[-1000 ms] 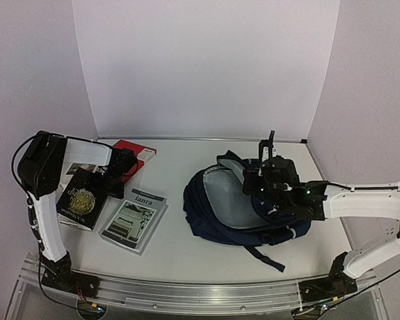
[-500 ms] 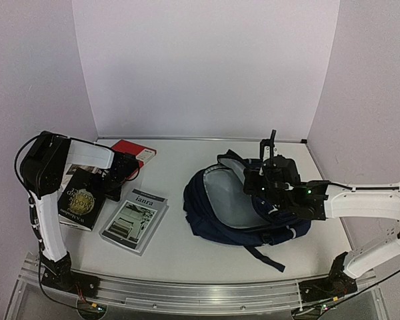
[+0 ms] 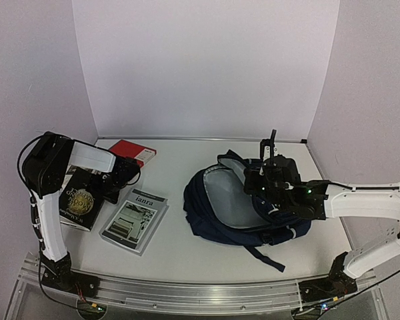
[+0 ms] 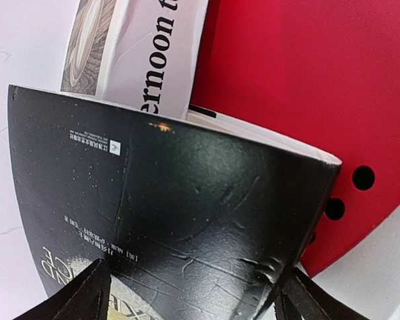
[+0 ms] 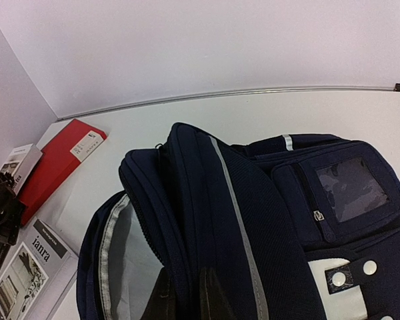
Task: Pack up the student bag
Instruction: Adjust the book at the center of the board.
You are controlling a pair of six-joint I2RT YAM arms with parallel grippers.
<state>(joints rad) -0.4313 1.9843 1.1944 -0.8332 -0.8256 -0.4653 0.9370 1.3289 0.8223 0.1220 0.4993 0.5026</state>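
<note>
The student bag (image 3: 240, 213), navy with thin grey stripes, lies right of centre with its mouth open to the left and pale lining showing. My right gripper (image 3: 253, 182) is shut on the raised upper rim of the bag (image 5: 253, 200), fabric pinched between its fingers (image 5: 210, 297). At the far left my left gripper (image 3: 110, 187) straddles the right edge of a black book with gold lettering (image 3: 82, 200). In the left wrist view both fingers (image 4: 93, 297) are at the right edge of the black book (image 4: 187, 213), whose far right corner stands slightly off the table.
A red book (image 3: 133, 151) lies behind the left gripper, with a white book (image 4: 153, 53) beside it, partly under the black one. A grey book titled "ianra" (image 3: 135, 220) lies between the black book and the bag. Walls close in the back and both sides.
The left gripper's fingers have drawn in at the black book's right edge and the left wrist has shifted slightly toward the near right. The right arm and bag have not moved.
</note>
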